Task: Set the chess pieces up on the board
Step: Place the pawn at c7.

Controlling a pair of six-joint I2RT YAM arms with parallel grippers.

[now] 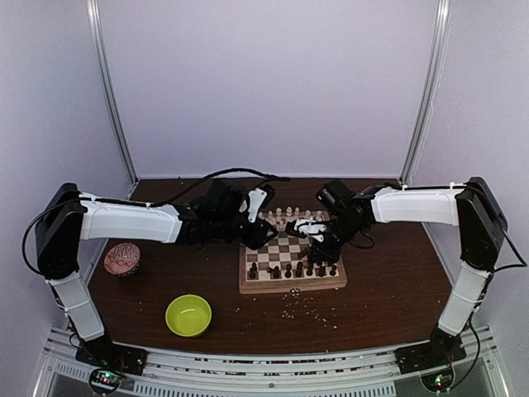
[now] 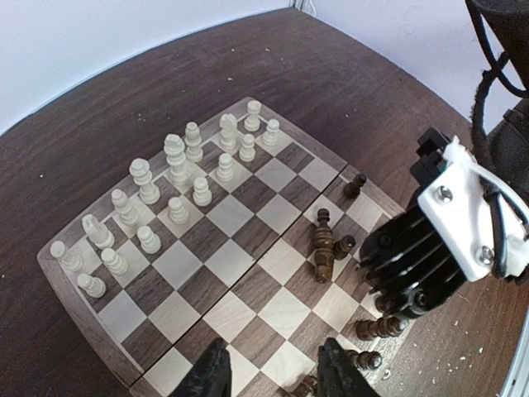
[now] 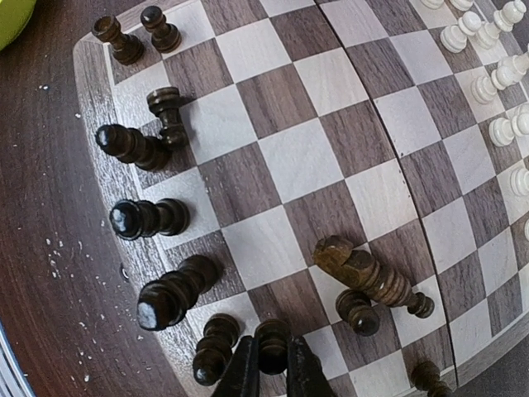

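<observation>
Obs. 1: right claw. Its fingers are pinched on a small dark piece, one finger on each side of it. The piece is one row in from the dark side's edge of the board, with another dark piece between it and the wooden rim.

Obs. 2: just ahead of that claw and slightly to one side, one dark piece lies tipped over across the checks. A dark pawn stands beside it, between it and the claw.

Obs. 3: the other dark pieces run in a ragged row away from the claw's other side, along the board edge. Through the wrist lens I cannot tell whether all of them are upright.

Obs. 4: the cream pieces are well away from the right claw, crowded on the opposite edge of the board.

Obs. 5: left claw. Its fingers are spread apart and hold nothing, with bare checks showing between them. It hangs over the board, with the cream pieces ahead of it in two loose rows. The fallen dark piece is close in front of its tips.

Obs. 6: the board sits on a dark brown table. On the side away from both claws, pale crumbs are scattered just off the rim. Further toward the left arm are a green bowl and a patterned cup.
</observation>
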